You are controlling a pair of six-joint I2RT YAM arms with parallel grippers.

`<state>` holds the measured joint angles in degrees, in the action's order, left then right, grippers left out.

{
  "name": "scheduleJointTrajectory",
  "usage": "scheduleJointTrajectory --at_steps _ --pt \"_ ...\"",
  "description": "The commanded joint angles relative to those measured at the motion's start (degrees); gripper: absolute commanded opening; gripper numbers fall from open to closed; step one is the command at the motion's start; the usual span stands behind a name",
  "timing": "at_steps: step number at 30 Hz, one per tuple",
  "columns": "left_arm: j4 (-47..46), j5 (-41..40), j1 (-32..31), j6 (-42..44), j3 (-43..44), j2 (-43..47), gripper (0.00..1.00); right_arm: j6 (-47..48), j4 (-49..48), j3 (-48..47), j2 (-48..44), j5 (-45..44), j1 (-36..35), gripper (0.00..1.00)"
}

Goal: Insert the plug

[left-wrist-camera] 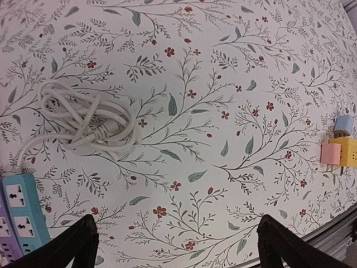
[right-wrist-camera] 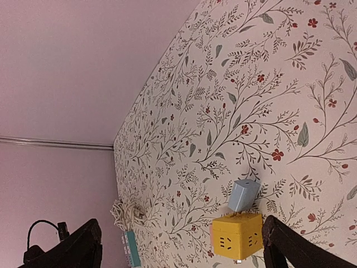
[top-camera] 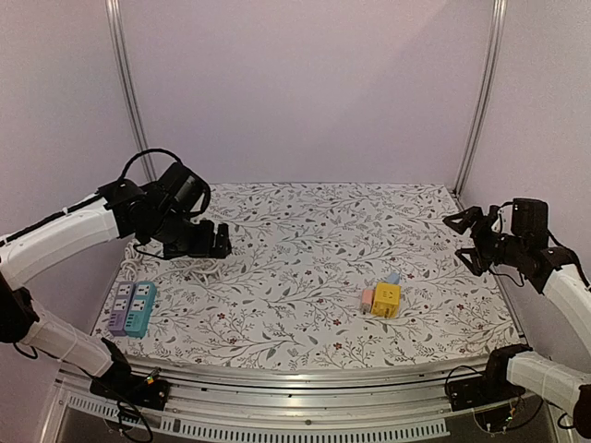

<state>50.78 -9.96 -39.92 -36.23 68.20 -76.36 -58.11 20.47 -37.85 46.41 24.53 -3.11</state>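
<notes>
A white cable (top-camera: 199,265) lies coiled at the table's left, its plug end tucked in the bundle (left-wrist-camera: 89,120). It leads to a teal power strip (top-camera: 140,308) beside a purple strip (top-camera: 120,309). My left gripper (top-camera: 220,240) hovers open to the right of the coil, and its dark fingers (left-wrist-camera: 72,245) stand far apart over bare cloth. Right of centre sits a yellow cube socket (top-camera: 386,299) with a pink adapter (top-camera: 367,299) and a blue adapter (top-camera: 393,278) against it. My right gripper (top-camera: 462,238) hangs open at the far right, high above the table.
A floral cloth (top-camera: 305,240) covers the table. A metal rail (top-camera: 295,374) runs along the near edge. Pale walls and two upright posts (top-camera: 129,92) close in the back and sides.
</notes>
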Motion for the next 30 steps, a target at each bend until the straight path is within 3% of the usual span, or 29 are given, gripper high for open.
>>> scheduleJointTrajectory --at_steps 1,11,23,30 --pt "1.2 -2.0 -2.0 0.9 0.5 -0.4 0.99 -1.0 4.1 -1.1 2.2 -2.8 -0.4 0.99" --pt "-1.0 -0.3 -4.1 3.8 7.9 -9.1 0.99 -1.6 16.7 -5.9 10.3 -7.4 -1.0 0.99" --pt "-1.5 -0.3 -7.3 7.2 9.4 -11.6 0.99 -3.6 18.0 -7.2 11.4 -7.5 -8.4 0.99" --pt "-2.0 0.0 -9.7 10.0 8.4 -11.9 0.98 -2.1 19.3 -11.5 18.0 -8.5 -16.2 0.99"
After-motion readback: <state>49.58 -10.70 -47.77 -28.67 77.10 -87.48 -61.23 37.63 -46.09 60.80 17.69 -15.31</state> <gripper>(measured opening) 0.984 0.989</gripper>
